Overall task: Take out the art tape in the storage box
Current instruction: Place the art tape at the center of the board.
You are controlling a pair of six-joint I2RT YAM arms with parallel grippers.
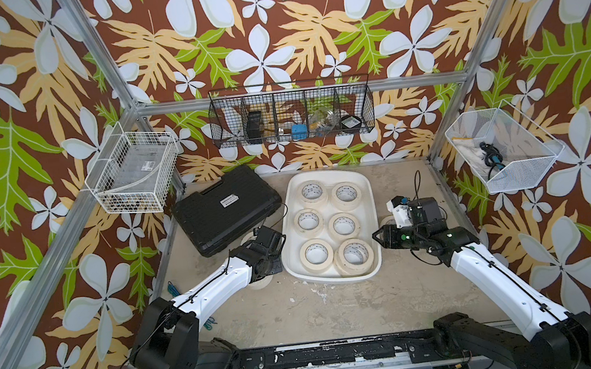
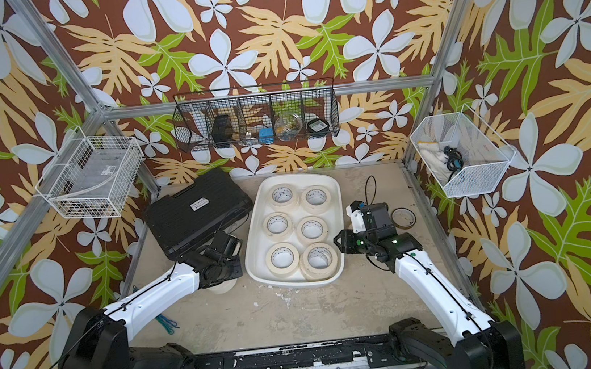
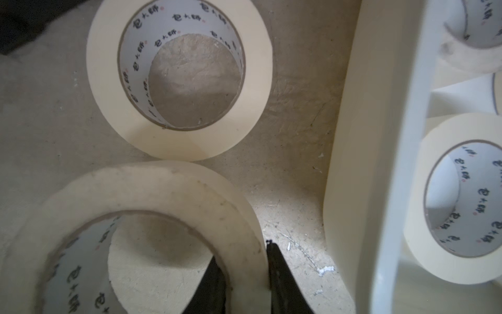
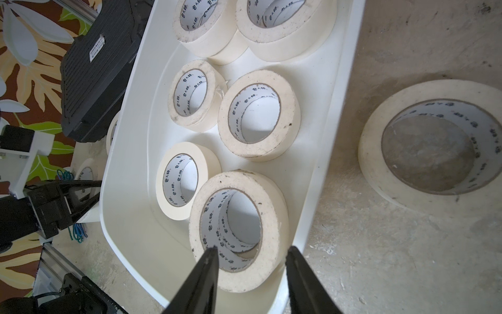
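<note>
Left wrist view: the left hand (image 3: 245, 274) is pinching one art tape roll (image 3: 152, 190) by its wall, with one finger inside the ring and one outside. I cannot tell whether the roll rests on the table (image 3: 293, 108) or sits just above it. Just ahead of the hand, a second roll (image 3: 190, 144) lies flat on the table, close beside the pinched one. On the outer finger's side rises the wall of the storage box (image 3: 353, 163), with more rolls (image 3: 417, 214) inside.

Right wrist view: the right hand (image 4: 253, 247) is spread. One tip is over the hole of the nearest stack (image 4: 274, 206) in the box, the other over the box's rim. Contact is not clear. More stacks stand ahead of the hand in the box. Off to the outer finger's side, outside the box, a lone roll (image 4: 372, 152) lies flat on the table. Across the box are the black case (image 4: 92, 81) and the left hand.

In both top views, the box holds six stacks in two rows of three. The right hand sits just beside the rim by the nearest corner stack. The left hand is across the box, its fingers hidden under the wrist.
</note>
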